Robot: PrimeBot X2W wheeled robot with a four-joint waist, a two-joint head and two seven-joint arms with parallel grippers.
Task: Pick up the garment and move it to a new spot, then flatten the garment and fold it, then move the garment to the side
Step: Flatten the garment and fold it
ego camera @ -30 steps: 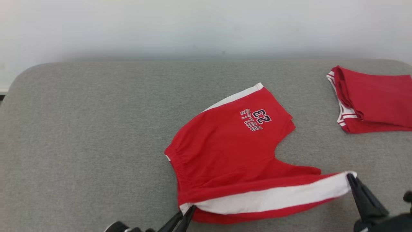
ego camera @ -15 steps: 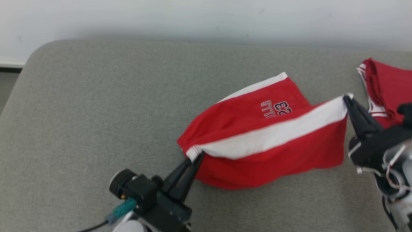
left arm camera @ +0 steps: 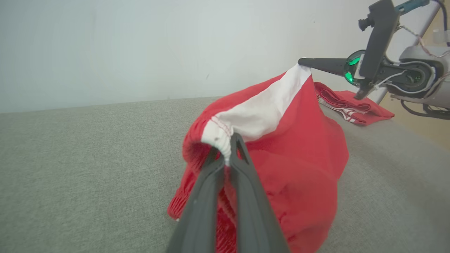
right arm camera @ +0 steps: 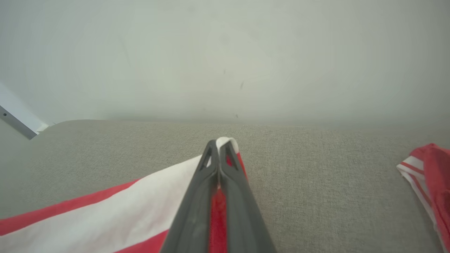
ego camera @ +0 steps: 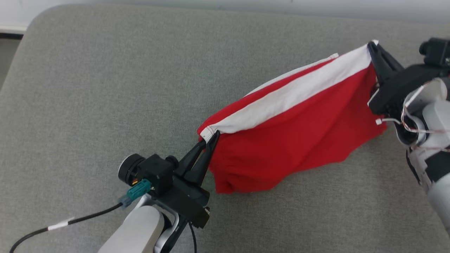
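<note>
Head view: the red garment (ego camera: 291, 140) hangs stretched between both grippers. Its white stripe (ego camera: 288, 95) is taut along the top, and the red body sags in loose folds toward the grey padded surface (ego camera: 105, 105).
Left gripper (ego camera: 211, 135): jaws clamped together on the gathered waistband corner at the stripe's near end. The bite is small, at the fingertips alone.
Right gripper (ego camera: 372, 45): jaws pinched shut on the stripe's far corner, with a nub of white cloth poking past the tips.
Garment position: right of middle on the surface, upper edge lifted. The lowest folds appear to rest on the padding, though contact is hard to confirm.
Risk, slip: both holds are shallow tip pinches. More tension along the stripe could pull a corner free, most likely the thick elastic end.
Risk, creasing: the body is bunched under the stripe. Laid down like this, the folds would likely be trapped rather than flattened.
Risk, drag: the grey fabric looks grippy, so a trailing hem could catch and roll under.
Risk, neighbour: the folded red garment (left arm camera: 351, 105) lies just beyond the right arm, and a sweep that way could disturb it.
Risk, cable: the black cable (ego camera: 88, 216) trails by the left wrist, a possible snag.
Edges: a rounded corner far left (ego camera: 21, 31), a pale wall (left arm camera: 105, 45) close behind the far edge, and the surface ends past the folded garment.
Open room: a wide bare stretch left of the garment, and some in front of it.
</note>
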